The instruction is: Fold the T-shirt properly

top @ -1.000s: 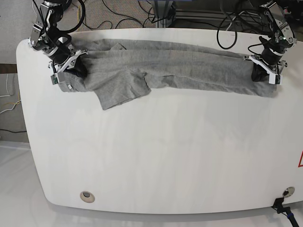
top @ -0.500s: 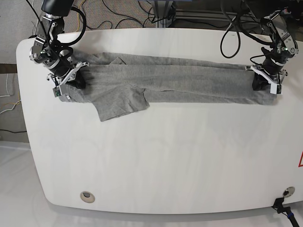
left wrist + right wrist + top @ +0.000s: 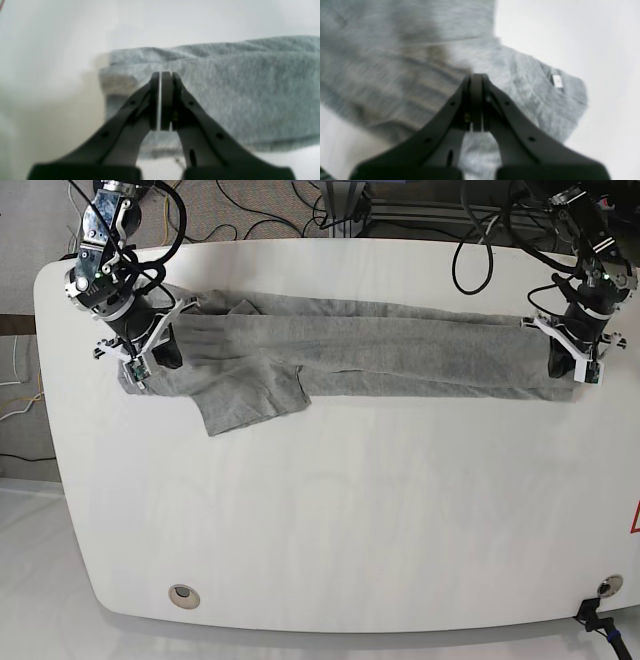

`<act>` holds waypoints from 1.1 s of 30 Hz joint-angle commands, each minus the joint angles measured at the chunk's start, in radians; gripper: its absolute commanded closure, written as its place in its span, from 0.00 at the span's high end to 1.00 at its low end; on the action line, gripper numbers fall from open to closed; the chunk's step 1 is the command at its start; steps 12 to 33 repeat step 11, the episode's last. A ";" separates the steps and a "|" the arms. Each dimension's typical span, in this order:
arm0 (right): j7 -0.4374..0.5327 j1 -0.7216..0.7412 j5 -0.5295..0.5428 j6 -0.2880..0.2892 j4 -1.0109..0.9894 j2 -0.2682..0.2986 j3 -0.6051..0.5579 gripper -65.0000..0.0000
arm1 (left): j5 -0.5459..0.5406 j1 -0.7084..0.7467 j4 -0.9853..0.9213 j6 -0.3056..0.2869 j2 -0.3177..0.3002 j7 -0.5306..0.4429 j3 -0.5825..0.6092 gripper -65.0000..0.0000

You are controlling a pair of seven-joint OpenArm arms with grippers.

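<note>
The grey T-shirt (image 3: pixel 380 345) lies as a long narrow band across the back of the white table (image 3: pixel 340 510), with one sleeve flap (image 3: pixel 250 392) sticking out toward the front. My left gripper (image 3: pixel 568 363) is at the band's right end, jaws shut, and seems pinched on the fabric. In the left wrist view the shut gripper (image 3: pixel 161 75) sits over the shirt's end (image 3: pixel 237 95). My right gripper (image 3: pixel 152 352) is shut at the left end. Its wrist view shows the shut gripper (image 3: pixel 476 75), creased cloth (image 3: pixel 402 75) and a white label (image 3: pixel 557 80).
Cables (image 3: pixel 270 215) and a metal frame lie on the floor behind the table's back edge. Two round inserts (image 3: pixel 183 595) (image 3: pixel 608 585) sit near the front edge. A red mark (image 3: pixel 634 520) shows at the far right.
Both grippers shifted toward the table's front edge, and the shirt went with them. The band now lies straighter and narrower, and the sleeve flap slid forward too.
</note>
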 commanded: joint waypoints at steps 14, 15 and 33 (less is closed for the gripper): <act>0.019 -0.146 -0.099 -0.002 0.181 -0.104 -0.028 0.00 | -0.022 0.151 0.195 -0.001 0.057 -0.020 -0.057 0.00; 0.019 -0.146 -0.099 -0.002 0.181 -0.104 -0.028 0.00 | -0.022 0.151 0.195 -0.001 0.057 -0.020 -0.057 0.00; 0.019 -0.146 -0.099 -0.002 0.181 -0.104 -0.028 0.00 | -0.022 0.151 0.195 -0.001 0.057 -0.020 -0.057 0.00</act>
